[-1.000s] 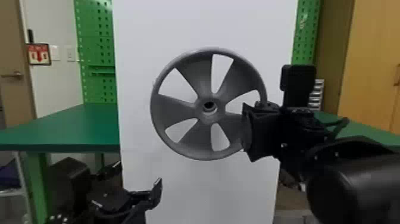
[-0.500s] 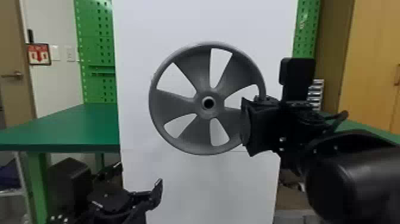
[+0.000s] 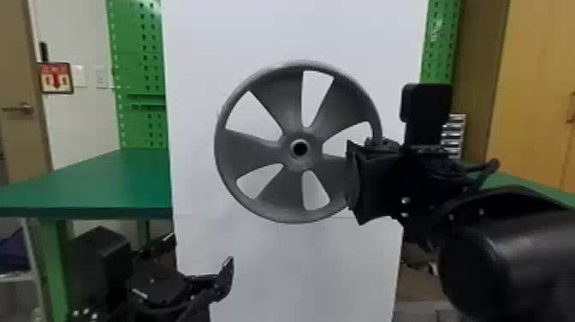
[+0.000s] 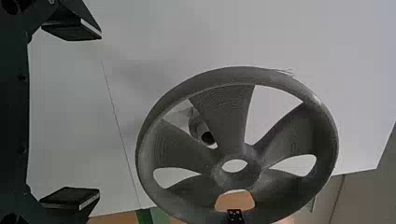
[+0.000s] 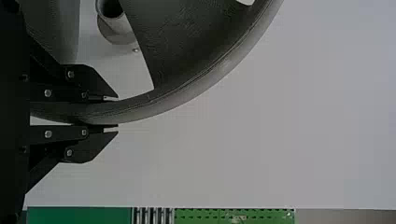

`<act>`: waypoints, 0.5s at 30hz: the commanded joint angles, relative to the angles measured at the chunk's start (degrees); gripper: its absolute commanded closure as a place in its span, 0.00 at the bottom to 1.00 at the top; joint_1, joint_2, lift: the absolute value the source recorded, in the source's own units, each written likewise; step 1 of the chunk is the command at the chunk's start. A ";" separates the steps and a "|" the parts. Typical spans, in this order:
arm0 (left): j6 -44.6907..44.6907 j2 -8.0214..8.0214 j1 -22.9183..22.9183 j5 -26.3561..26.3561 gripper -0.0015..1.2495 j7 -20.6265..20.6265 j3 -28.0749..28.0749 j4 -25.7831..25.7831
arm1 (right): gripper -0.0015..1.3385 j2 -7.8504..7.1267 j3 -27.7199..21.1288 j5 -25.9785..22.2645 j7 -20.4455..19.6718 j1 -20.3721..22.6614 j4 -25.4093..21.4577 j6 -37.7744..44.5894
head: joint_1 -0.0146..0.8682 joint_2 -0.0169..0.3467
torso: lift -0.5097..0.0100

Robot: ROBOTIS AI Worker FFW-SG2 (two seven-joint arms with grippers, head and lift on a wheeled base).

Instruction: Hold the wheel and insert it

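Note:
My right gripper (image 3: 363, 180) is shut on the right rim of the grey wheel (image 3: 269, 145), held up in front of a white panel. In the right wrist view, the fingers of my right gripper (image 5: 112, 112) clasp the rim of the wheel (image 5: 182, 93) from both sides. A grey tubular peg (image 5: 114, 25) stands out from the panel, seen through a wheel opening; through the left wrist view's wheel (image 4: 226, 116) the peg (image 4: 201, 130) shows off the hub. Low at the left, my left gripper (image 3: 201, 265) is apart from the wheel; its fingers stand wide in its wrist view (image 4: 72, 116).
The white panel (image 3: 239, 257) rises behind the wheel. A green table (image 3: 107, 184) extends at the left, and another green surface (image 3: 530, 184) lies behind the right arm. Green pegboard (image 3: 141, 25) and a wooden cabinet (image 3: 530, 85) stand farther back.
The right gripper and wheel first rose a little, and the wheel's face turned more squarely to the head view; over the last half second they have barely shifted. The left gripper has stayed put.

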 commanded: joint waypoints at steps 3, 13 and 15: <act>0.00 0.00 0.00 0.00 0.08 0.00 0.00 0.00 | 0.87 0.14 0.03 0.07 0.00 -0.01 0.10 -0.09 | 0.25 0.07 | 0.13; 0.00 0.00 0.00 -0.08 0.08 0.08 -0.09 0.00 | 0.87 0.14 0.03 0.25 0.00 -0.27 0.45 -0.09 | 0.25 0.07 | 0.13; 0.00 0.00 0.00 -0.08 0.08 0.08 -0.09 0.00 | 0.87 0.14 0.03 0.33 0.00 -0.36 0.54 -0.09 | 0.25 0.07 | 0.13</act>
